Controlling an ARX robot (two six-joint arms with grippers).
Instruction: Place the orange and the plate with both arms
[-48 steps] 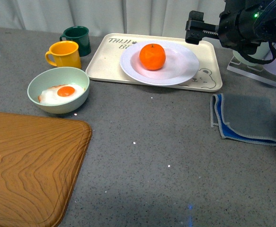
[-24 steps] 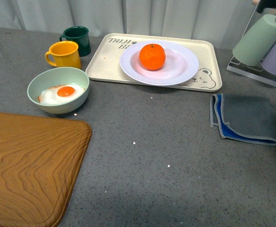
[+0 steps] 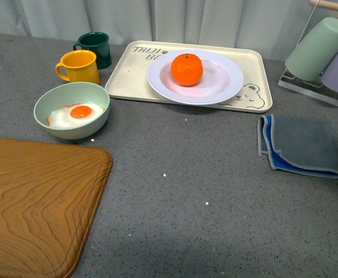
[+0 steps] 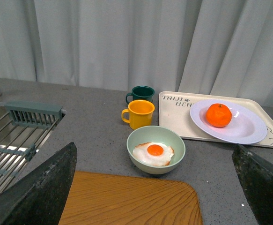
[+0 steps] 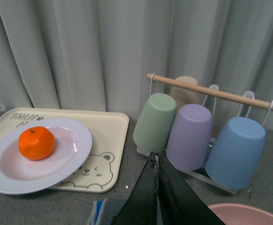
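The orange (image 3: pixel 186 69) lies on the white plate (image 3: pixel 226 78), which stands on the cream bear-print tray (image 3: pixel 255 99) at the back of the table. Neither arm shows in the front view. In the left wrist view my left gripper (image 4: pixel 155 149) is open and empty, well back from the orange (image 4: pixel 219 115) and plate (image 4: pixel 248 130); its dark fingers (image 4: pixel 38 187) frame the scene. In the right wrist view my right gripper (image 5: pixel 154 155) is shut on nothing, raised and off to one side of the orange (image 5: pixel 36 143) and plate (image 5: pixel 73 152).
A pale green bowl (image 3: pixel 53 101) with a fried egg, a yellow mug (image 3: pixel 79 65) and a dark green mug (image 3: pixel 94 46) stand at the left. A wooden board (image 3: pixel 35 202) fills the near left. A grey-blue cloth (image 3: pixel 301 145) and a cup rack (image 3: pixel 319 49) are at the right.
The right arm, seen at the top right of the front view a second ago, has withdrawn out of that view. Orange and plate have not moved.
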